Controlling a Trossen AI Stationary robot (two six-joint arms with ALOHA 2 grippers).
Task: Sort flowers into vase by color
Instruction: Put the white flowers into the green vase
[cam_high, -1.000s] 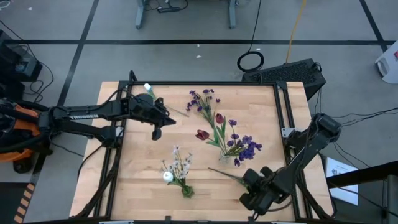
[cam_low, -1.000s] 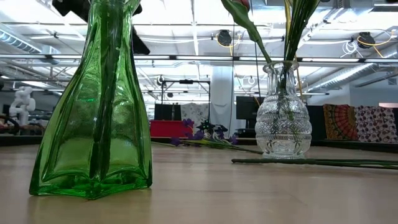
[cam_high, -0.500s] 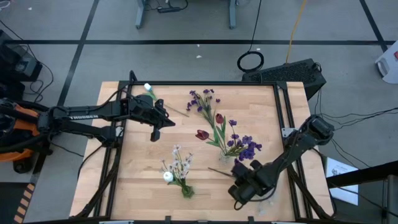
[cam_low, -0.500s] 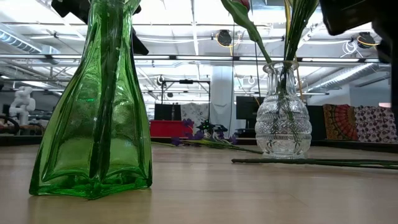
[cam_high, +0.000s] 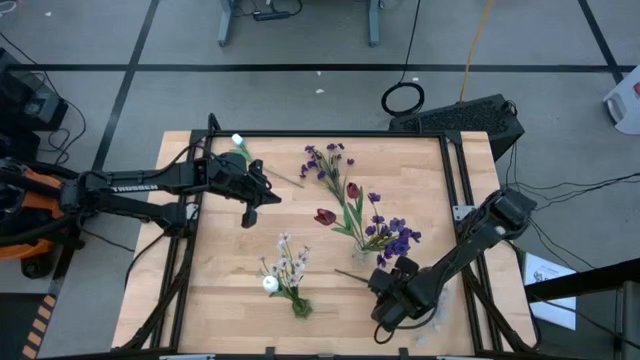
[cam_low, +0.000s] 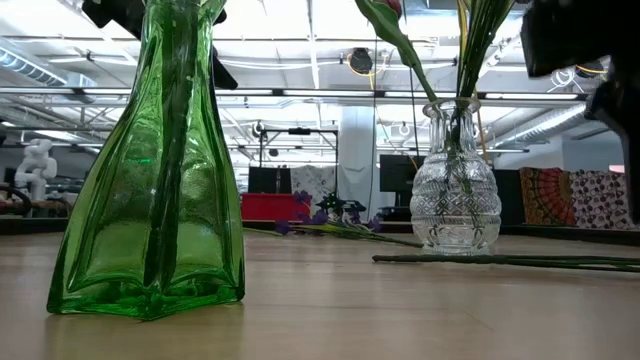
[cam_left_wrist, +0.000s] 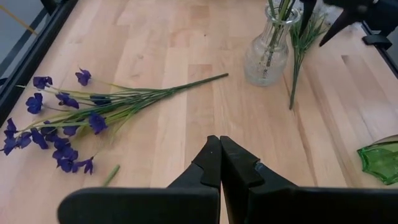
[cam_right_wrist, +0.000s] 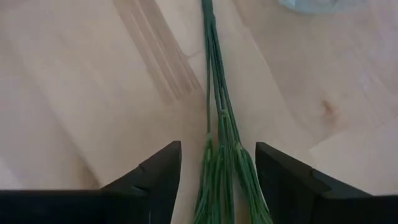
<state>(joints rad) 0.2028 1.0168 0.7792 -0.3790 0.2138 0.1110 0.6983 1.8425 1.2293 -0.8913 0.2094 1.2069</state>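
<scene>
A bunch of green stems (cam_right_wrist: 217, 124) lies flat on the wood near the front right, its cut end (cam_high: 340, 271) pointing left. My right gripper (cam_right_wrist: 217, 155) hovers low over it, open, one finger on each side of the stems without touching; its blooms are partly hidden. The clear vase (cam_low: 457, 190) holds dark red tulips (cam_high: 352, 190) and purple blooms (cam_high: 398, 238). The green vase (cam_low: 150, 170) holds white flowers (cam_high: 287, 263). A purple bunch (cam_left_wrist: 68, 118) lies at the far middle. My left gripper (cam_left_wrist: 219, 146) hangs shut above the table's left half (cam_high: 251, 212).
A single white flower (cam_high: 240, 143) lies near the far left corner. A black metal frame (cam_high: 455, 180) borders the table's sides. Bare wood (cam_high: 230, 270) stretches along the front left and between the two vases.
My right gripper has moved toward the table's left edge and slightly toward the far edge, along the lying stems, and now sits over them near the clear vase. The flowers and vases have stayed in place.
</scene>
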